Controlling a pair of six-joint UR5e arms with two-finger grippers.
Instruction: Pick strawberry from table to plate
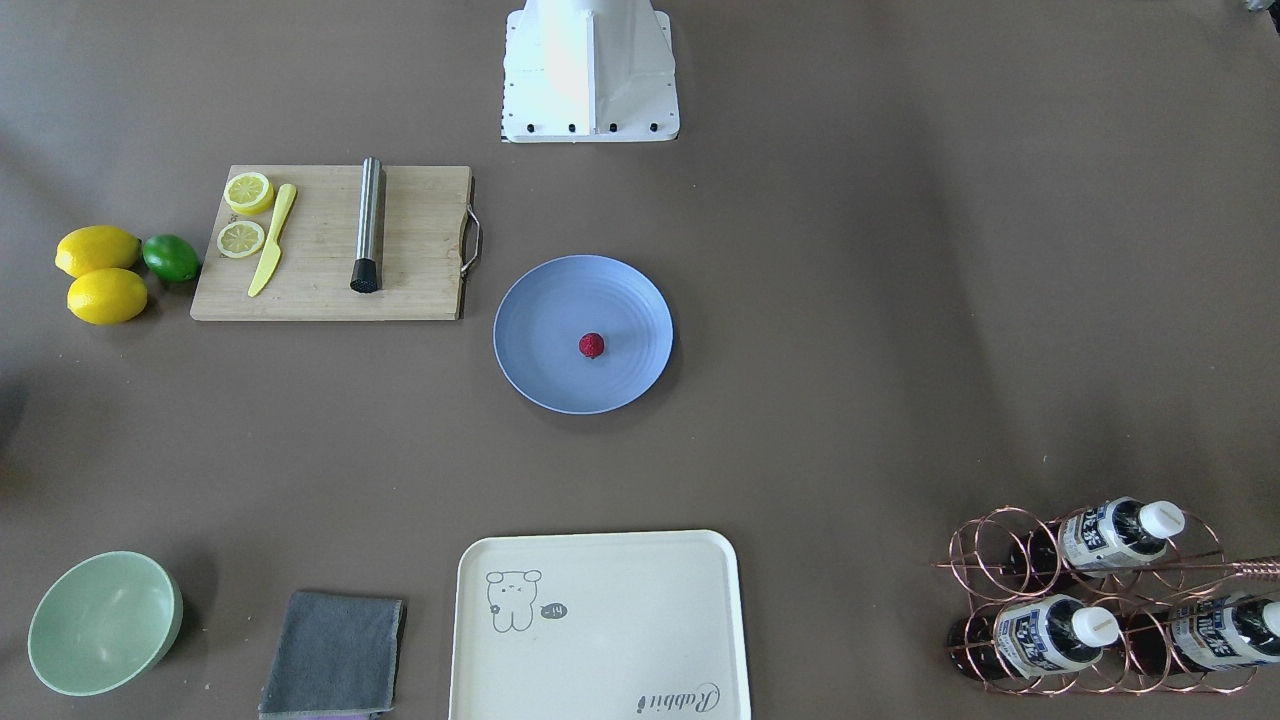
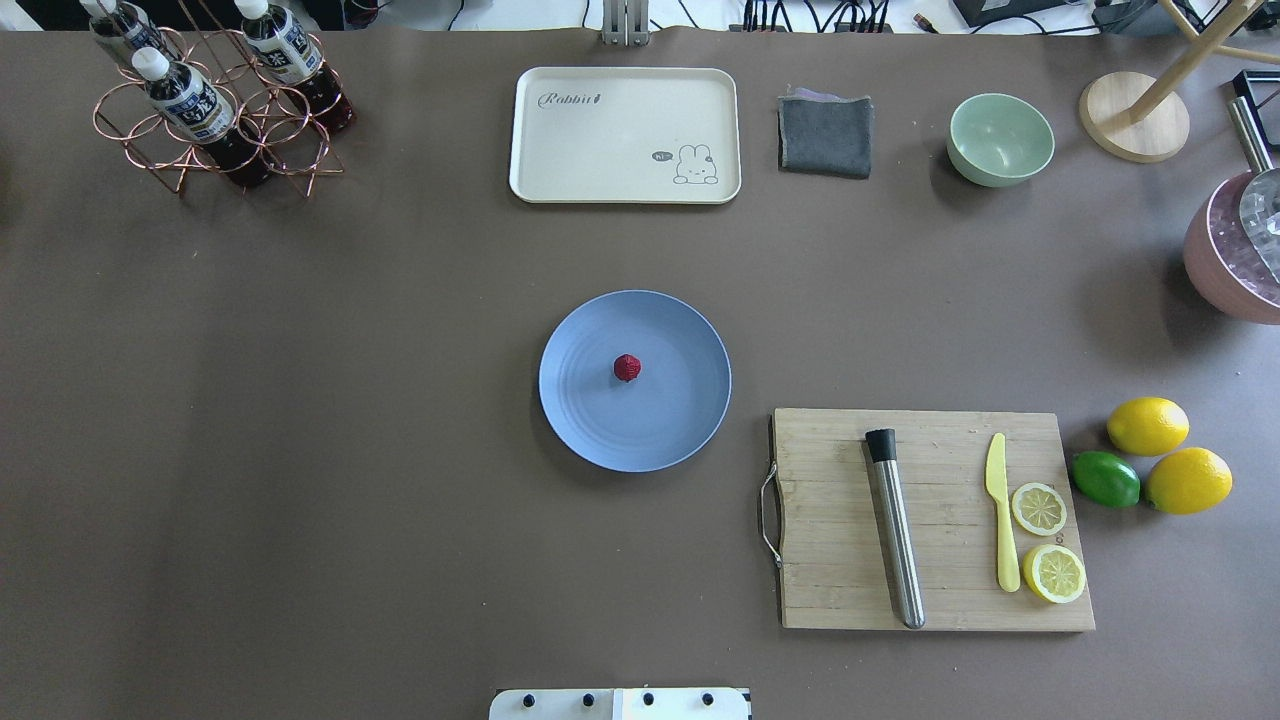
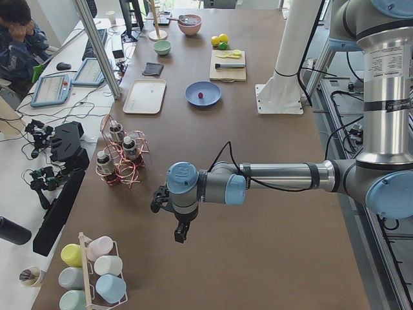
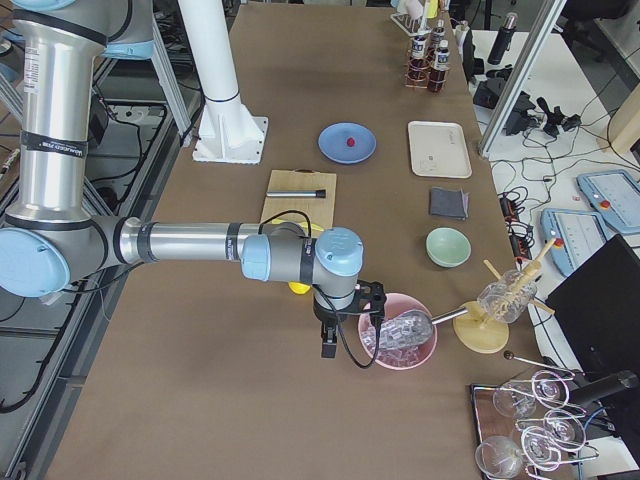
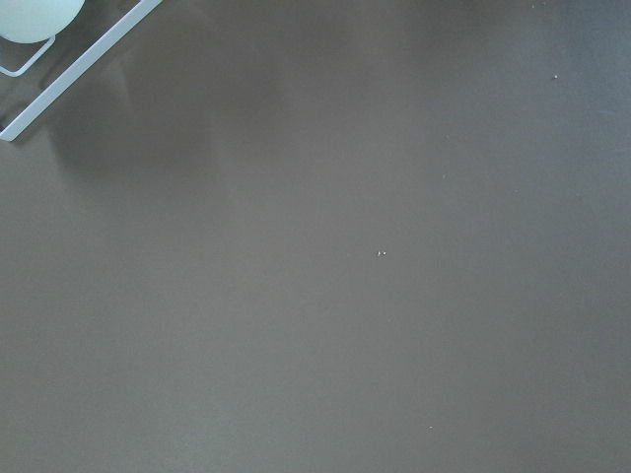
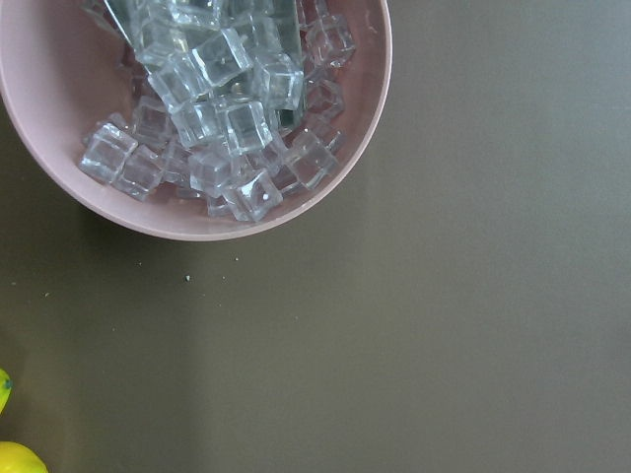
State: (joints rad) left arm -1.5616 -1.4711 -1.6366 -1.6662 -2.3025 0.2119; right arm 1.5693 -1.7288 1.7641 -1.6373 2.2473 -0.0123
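The dark red strawberry lies near the middle of the light blue plate, which sits at the centre of the brown-grey table. Neither gripper is near it. In the exterior left view my left gripper hangs over bare table far from the plate. In the exterior right view my right gripper hangs beside a pink bowl, far from the plate. I cannot tell whether either gripper is open or shut. Neither wrist view shows fingers.
A wooden cutting board holds a steel muddler, a yellow knife and lemon slices, with two lemons and a lime beside it. A cream tray, grey cloth, mint bowl and bottle rack line the far edge. A pink bowl of ice cubes is under my right wrist.
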